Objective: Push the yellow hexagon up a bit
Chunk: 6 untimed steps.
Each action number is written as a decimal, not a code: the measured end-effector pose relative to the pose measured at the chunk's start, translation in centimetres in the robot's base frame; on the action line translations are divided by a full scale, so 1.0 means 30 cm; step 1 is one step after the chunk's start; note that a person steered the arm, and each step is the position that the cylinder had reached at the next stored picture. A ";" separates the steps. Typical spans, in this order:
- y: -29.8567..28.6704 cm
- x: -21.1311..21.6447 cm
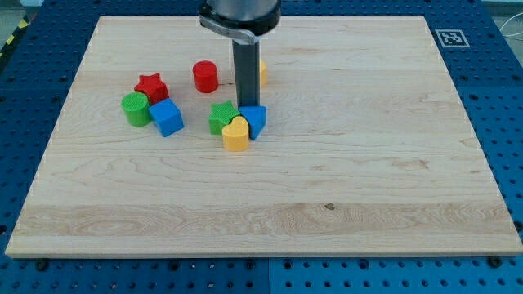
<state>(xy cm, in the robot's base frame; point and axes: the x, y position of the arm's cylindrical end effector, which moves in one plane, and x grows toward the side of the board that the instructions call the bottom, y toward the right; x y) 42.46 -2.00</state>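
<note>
Nearest to the camera is the wooden board (327,212), and on it the blocks sit in the upper left part: a yellow heart (235,135), a blue block (255,120) and a green block (220,118) touch each other in one cluster. My tip (247,106), a bare rod with nothing to open or close, stands at the top edge of this cluster, touching the blue block. The yellow hexagon (263,73) is mostly hidden behind the rod toward the view's top, so I judge the tip is correctly below it for pushing it up.
</note>
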 end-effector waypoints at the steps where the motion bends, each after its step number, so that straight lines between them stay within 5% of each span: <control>1: 0.027 0.073; 6: -0.022 -0.340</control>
